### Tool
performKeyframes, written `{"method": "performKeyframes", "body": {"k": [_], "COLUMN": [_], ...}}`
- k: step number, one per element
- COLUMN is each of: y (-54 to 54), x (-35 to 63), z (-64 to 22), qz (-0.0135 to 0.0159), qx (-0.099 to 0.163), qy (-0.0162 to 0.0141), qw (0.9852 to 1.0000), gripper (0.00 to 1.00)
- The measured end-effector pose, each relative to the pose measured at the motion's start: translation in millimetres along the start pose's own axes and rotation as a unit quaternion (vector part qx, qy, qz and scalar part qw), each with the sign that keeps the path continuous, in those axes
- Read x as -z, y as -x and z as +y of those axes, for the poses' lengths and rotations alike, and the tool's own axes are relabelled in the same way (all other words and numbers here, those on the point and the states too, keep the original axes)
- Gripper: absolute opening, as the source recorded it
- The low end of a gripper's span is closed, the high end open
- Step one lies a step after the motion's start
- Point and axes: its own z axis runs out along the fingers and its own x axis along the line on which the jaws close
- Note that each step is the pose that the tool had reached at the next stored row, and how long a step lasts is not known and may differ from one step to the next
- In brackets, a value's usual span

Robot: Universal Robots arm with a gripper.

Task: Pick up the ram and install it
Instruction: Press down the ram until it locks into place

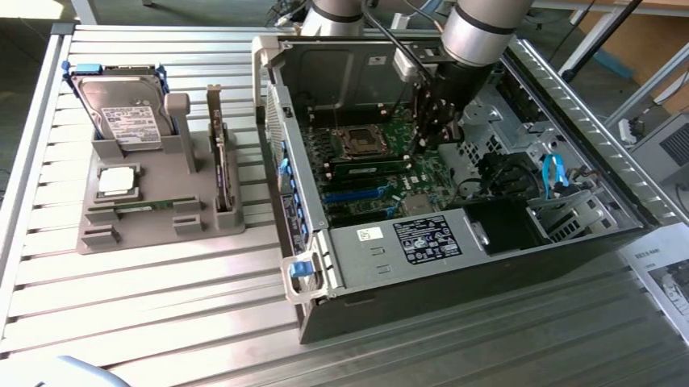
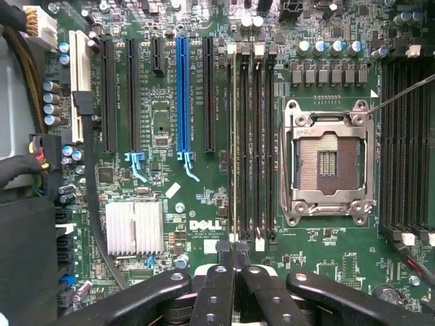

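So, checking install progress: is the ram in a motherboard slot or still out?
In a slot: the ram stands on edge in a memory slot beside the CPU socket, the shut gripper at its end.

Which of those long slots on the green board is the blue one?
The blue slot stands among the long black slots beside the empty processor socket, with black slots on both sides. It alone is blue, with a pale blue clip at its end.

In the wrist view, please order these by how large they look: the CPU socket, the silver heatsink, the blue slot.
1. CPU socket
2. silver heatsink
3. blue slot: longest, but very narrow, so it covers least area.
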Motion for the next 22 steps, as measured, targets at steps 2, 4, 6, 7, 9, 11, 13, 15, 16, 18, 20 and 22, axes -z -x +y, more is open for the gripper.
{"method": "performKeyframes", "body": {"k": [2,4,6,7,9,11,13,15,16,18,20,22], "y": [-0.1,-0.2,-0.4,-0.6,-0.7,-0.9,-0.9,-1.0,-1.0,-1.0,-1.0,-1.0], "x": [1.1,0.8,0.4,0.2,0.0,-0.1,-0.2,-0.3,-0.3,-0.4,-0.4,-0.4], "z": [0.0,12.6,38.7,49.2,60.6,73.7,78.2,82.1,84.0,87.5,90.5,91.3], "qz": [0.0013,0.0012,0.0013,0.0012,0.0012,0.0013,0.0012,0.0012,0.0012,0.0012,0.0012,0.0012], "qx": [0.0,0.0,0.0,0.0,0.0,0.0,0.0,0.0,0.0,0.0,0.0,0.0], "qy": [0.0,0.0,0.0,0.0,0.0,0.0,0.0,0.0,0.0,0.0,0.0,0.0], "qw": [1.0,1.0,1.0,1.0,1.0,1.0,1.0,1.0,1.0,1.0,1.0,1.0], "gripper": [0.1,0.1,0.1,0.1,0.1,0.1,0.1,0.1,0.1,0.1,0.1,0.1]}}
